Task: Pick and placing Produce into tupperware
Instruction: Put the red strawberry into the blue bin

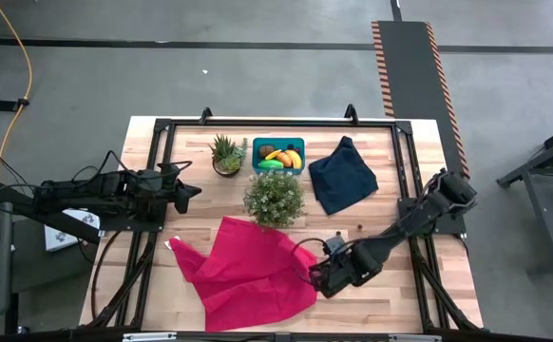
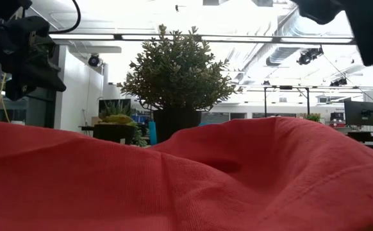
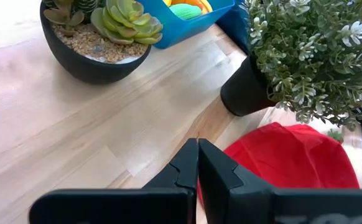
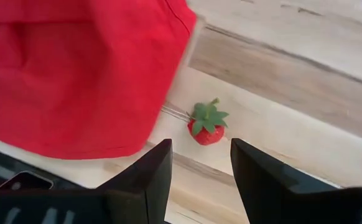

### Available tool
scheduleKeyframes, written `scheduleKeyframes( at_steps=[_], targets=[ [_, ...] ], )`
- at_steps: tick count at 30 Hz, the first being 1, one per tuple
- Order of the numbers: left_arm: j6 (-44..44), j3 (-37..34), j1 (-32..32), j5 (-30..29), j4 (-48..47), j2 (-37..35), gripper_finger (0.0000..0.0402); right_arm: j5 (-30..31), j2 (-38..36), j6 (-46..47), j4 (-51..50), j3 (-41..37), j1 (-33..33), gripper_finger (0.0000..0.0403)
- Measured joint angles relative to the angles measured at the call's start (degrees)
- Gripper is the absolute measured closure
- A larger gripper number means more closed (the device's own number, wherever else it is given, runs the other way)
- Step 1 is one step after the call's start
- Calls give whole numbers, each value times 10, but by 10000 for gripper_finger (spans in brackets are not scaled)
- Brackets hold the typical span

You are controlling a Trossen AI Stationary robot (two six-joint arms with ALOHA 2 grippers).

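So you've got your right gripper point(image 4: 199, 165) up above the red cloth's point(image 1: 248, 271) edge on the side away from the left arm, fingers spread apart with nothing between them. Right in front of that gap, the red strawberry point(image 4: 207, 126) sits on the bare wood just beside the cloth's hem, green cap tipped up, not touching either finger. In the overhead shot the gripper itself covers that spot, so you only get the berry from the wrist camera. The tupperware point(image 1: 278, 154) is on the far side of the bushy plant point(image 1: 275, 198) from the red cloth, and it already holds a yellow banana point(image 1: 289, 158), an orange piece point(image 1: 274, 155) and a green piece point(image 1: 271, 164). Beside the tub, away from the navy cloth point(image 1: 342, 177), you've got the small succulent pot point(image 1: 226, 156). A couple of tiny dark bits point(image 1: 359, 227) lie on the wood between the navy cloth and your right arm. Your left gripper point(image 3: 198, 163) is parked well clear of the red cloth, up over the table's left side, fingers pressed together and holding nothing, pointing toward the succulent and the bushy plant.
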Motion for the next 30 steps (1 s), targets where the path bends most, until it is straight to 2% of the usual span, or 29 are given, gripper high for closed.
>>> scheduleKeyframes(
  at_steps=[11, 21, 27, 30],
  targets=[
    [1, 0, 0, 0, 0, 0, 401, 14, 34, 89, 8, -2, 29, 247],
    [1, 0, 0, 0, 0, 0, 401, 9, 49, 94, 5, -3, 18, 247],
    [0, 0, 0, 0, 0, 0, 401, -15, 49, 95, 71, -50, 11, 247],
    [0, 0, 0, 0, 0, 0, 401, 3, 49, 106, 100, -60, 12, 247]
  ],
)
